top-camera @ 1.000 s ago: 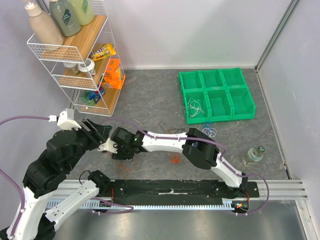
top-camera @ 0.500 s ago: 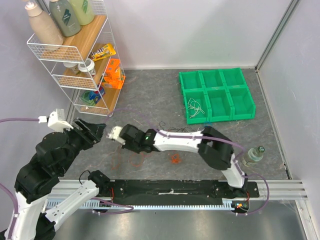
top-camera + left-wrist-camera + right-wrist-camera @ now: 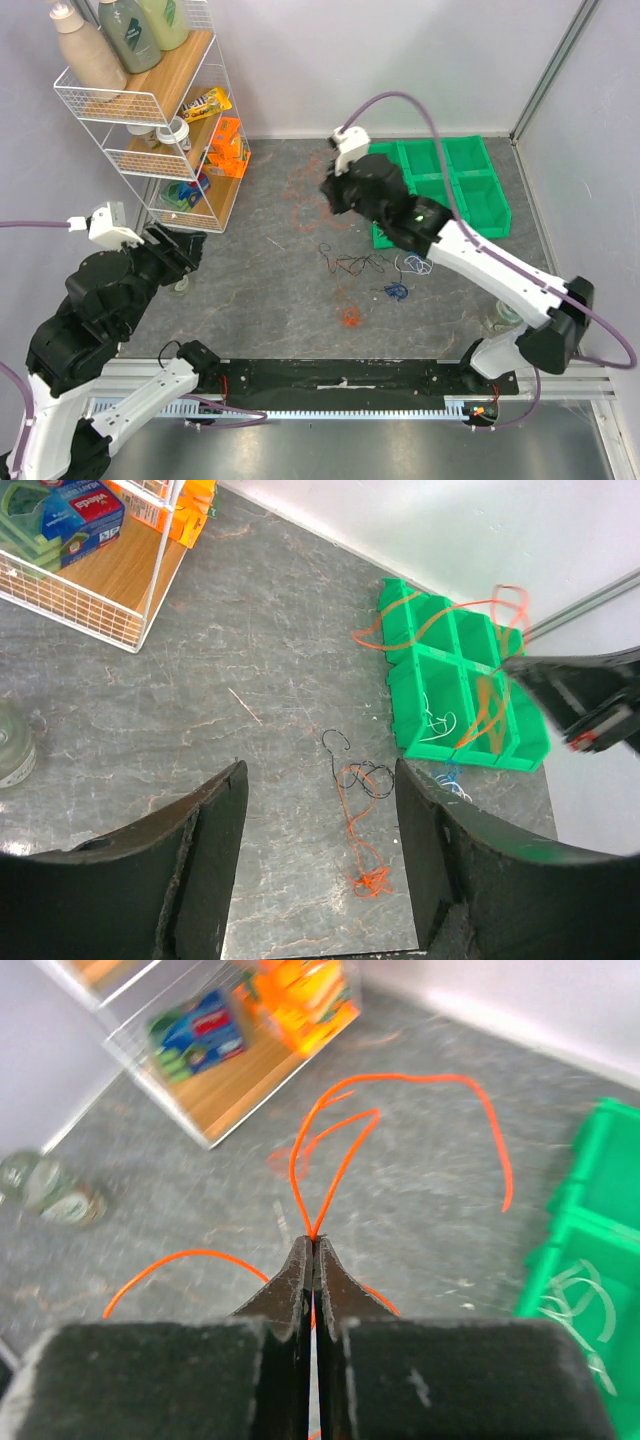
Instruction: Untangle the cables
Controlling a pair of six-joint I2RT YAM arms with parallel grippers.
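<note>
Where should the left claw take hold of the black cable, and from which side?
Probably its hooked free end, on the side nearest the shelf. The black cable lies flat on the table, and only that end sticks out clear of the orange cable crossing its loops. Bring the open left claw straight down, jaws across the wire.

Top camera looks down; both wrist cameras face the green bins (image 3: pixel 470 176), right seemingly nearer

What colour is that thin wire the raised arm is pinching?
Orange. The wire pinched in the right gripper shows best in the right wrist view.
</note>
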